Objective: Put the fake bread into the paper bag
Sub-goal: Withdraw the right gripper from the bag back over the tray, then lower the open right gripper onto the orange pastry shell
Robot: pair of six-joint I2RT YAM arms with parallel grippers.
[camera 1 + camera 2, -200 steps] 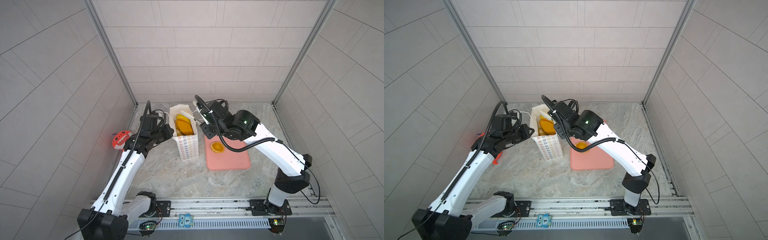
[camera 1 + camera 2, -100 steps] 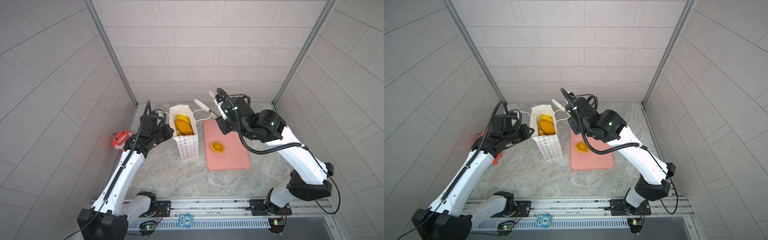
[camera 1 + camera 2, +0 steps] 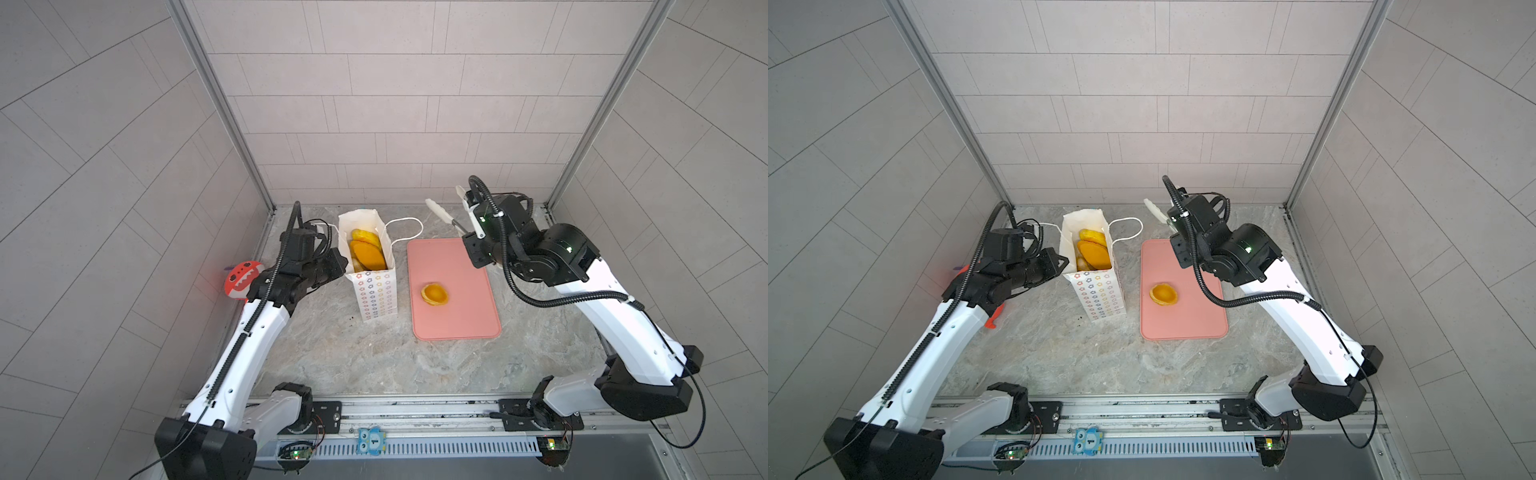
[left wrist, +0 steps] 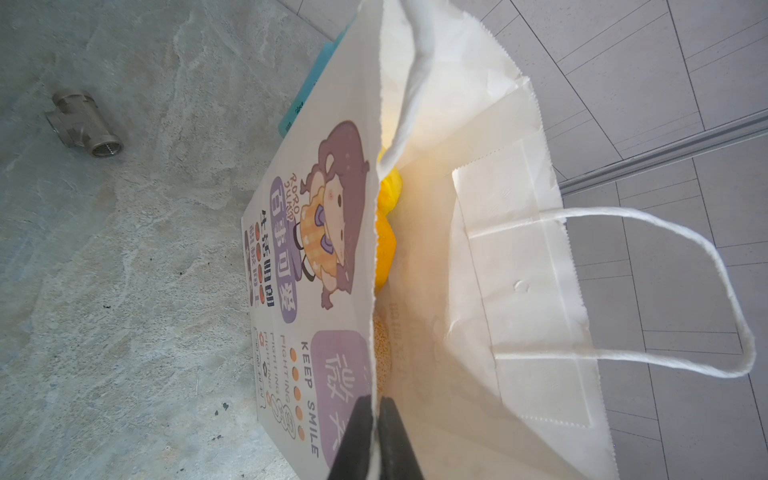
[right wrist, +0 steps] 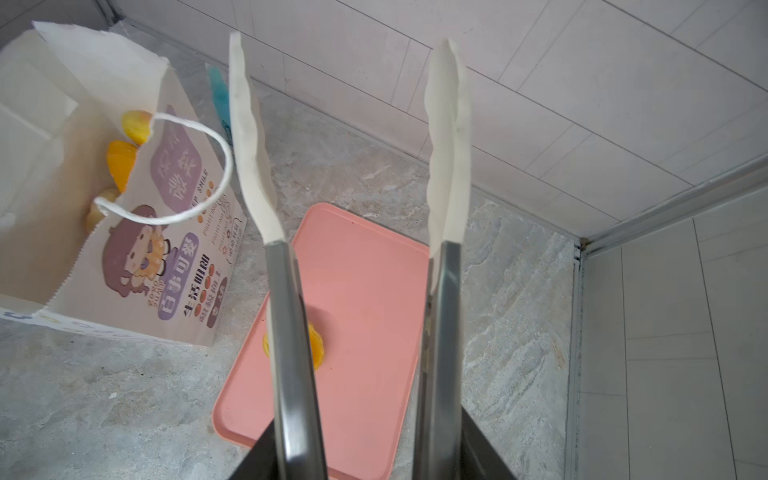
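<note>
Left gripper (image 4: 376, 409) pinching paper bag (image 4: 316, 232) rim, right gripper (image 5: 370, 457) clasping spread tongs (image 5: 286, 316), tart (image 3: 434, 294) on pink tray (image 3: 457, 322), clear of tong tips.

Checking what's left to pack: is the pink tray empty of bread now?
No, one round orange tart lies on the pink tray, outside the bag.

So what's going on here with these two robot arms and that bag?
Two robot arms are filling a paper bag with fake bread. The left gripper pinches the bag's rim, steadying it. The right gripper holds tongs, spread and empty, raised near the far end of the pink tray. Several pieces are already in the bag; one tart lies on the tray.
</note>
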